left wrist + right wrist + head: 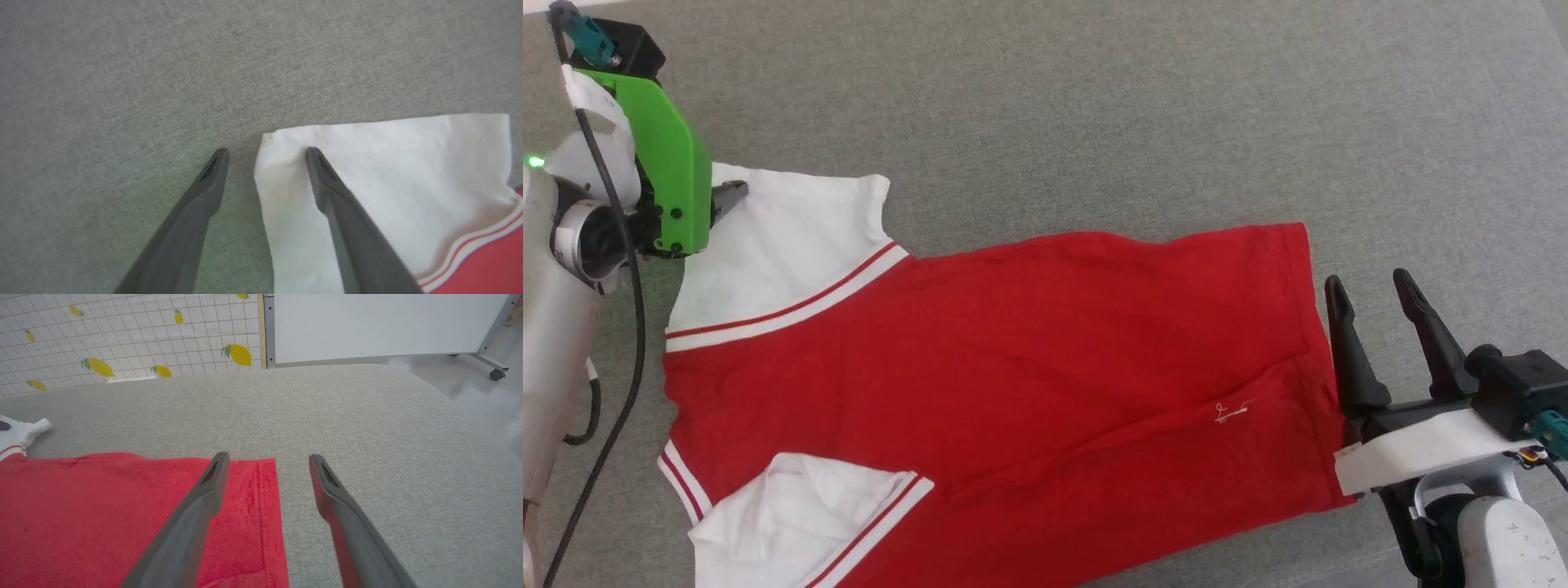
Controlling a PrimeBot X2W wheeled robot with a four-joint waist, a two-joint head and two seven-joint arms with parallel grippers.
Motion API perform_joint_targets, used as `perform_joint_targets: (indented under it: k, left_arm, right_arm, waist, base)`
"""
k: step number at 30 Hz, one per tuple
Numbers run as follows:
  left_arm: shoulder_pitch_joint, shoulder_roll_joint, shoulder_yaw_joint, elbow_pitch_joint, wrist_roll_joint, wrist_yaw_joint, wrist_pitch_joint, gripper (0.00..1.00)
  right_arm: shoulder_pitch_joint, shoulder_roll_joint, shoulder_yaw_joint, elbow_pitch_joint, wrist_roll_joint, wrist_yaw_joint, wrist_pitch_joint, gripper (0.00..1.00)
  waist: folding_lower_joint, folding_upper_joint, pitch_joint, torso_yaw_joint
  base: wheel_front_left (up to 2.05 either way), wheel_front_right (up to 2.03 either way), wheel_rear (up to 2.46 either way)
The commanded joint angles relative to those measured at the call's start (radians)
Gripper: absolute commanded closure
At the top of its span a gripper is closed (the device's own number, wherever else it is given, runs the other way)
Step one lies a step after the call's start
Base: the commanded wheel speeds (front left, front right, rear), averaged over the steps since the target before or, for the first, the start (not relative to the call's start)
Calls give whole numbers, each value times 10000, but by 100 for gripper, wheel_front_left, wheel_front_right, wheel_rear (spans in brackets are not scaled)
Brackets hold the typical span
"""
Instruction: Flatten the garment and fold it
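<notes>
Jaws spread wide on both sides, nothing gripped. L gripper (265, 153) at far-left corner of upper sleeve: one finger (327, 183) over white cloth, other over bare cover; contact w/ cloth not clear. R gripper (1368, 282) at hem end, fingers pointing up head view; in R wrist view, one finger (204, 490) above red hem, other above bare cover.

Largest first:
- Grey woven surface (1094, 98) under everything, soft-looking, rounded edge in R wrist view.
- Garment (1029, 351) spread lengthwise across surface, collar end toward robot's L, hem toward R. Plain red side up. Mostly flat; long shallow crease running diag. through lower body.
- Upper white sleeve (784, 237) laid out flat, pointing away from robot.
- Lower white sleeve (792, 506) folded back onto red body, rumpled, partly cut by frame bottom.
- Red-white striped trim (792, 310) along sleeve seams.
- Hem (1298, 310) straight, double stitch line visible in R wrist view, just beside R gripper.
- Small white thread-like mark (1232, 412) on red near hem.

Background, R wrist view: tiled wall w/ lemon print (122, 335), white panel (367, 322) on a frame w/ caster (496, 373).
</notes>
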Motion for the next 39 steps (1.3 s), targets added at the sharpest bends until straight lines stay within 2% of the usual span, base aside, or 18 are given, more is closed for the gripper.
perform_joint_targets:
  k: [1,2,3,8,11,12,17,23,27,32,39]
  left_arm:
    - [-98,50,-92,60,-110,-5,163,0]
    - [-47,49,-204,72,-216,-26,365,11]
    - [-3,59,-333,-32,-371,-54,418,100]
    - [103,80,-699,-151,-292,-81,-508,100]
    - [202,35,-1029,-334,-242,-84,-1336,100]
    - [348,32,-1524,-628,-190,-85,-2111,100]
    - [556,13,-2296,-1444,-274,-86,-3705,100]
    - [839,181,-3018,-2517,-355,-87,-4922,100]
    - [1113,297,-3129,-3229,-345,-87,-5440,100]
    - [1604,279,-3247,-4305,-276,133,-5747,100]
    - [1800,136,-3307,-4823,-228,301,-6001,100]
  right_arm:
    - [-169,27,-5,39,46,-15,-86,0]
    - [-177,28,-15,51,46,-15,-90,0]
    - [-181,30,-55,66,39,-15,-91,0]
    - [-161,4,-110,121,-78,-15,101,0]
    - [-147,-369,-129,103,-41,-15,573,0]
    - [-221,-1043,-71,80,175,-15,1415,0]
    - [-755,-2621,286,254,1068,-15,3720,0]
    - [-2017,-4250,1235,1140,2472,-15,6416,0]
    - [-2786,-5048,2072,1913,3044,-15,7628,0]
    - [-3673,-5742,2970,3107,2987,-15,8222,0]
    - [-3967,-6194,4293,3870,3381,-15,8607,0]
  waist:
    - [-1,0,137,-61]
    - [-1,0,149,-48]
    - [-1,0,162,-1]
    - [-1,0,-76,284]
    - [-1,0,-459,599]
    - [-1,0,-870,960]
    - [-1,0,-1327,1680]
    - [-1,0,-1466,2438]
    - [-1,0,-1406,2872]
    - [-1,0,-1257,3445]
    - [-1,0,-1007,3897]
  base:
    - [0,0,0]
    - [0,0,0]
    - [0,0,0]
    - [0,0,0]
    - [0,0,0]
    - [0,0,0]
    - [0,0,0]
    - [0,0,0]
    - [0,0,0]
    - [0,0,0]
    - [0,0,0]
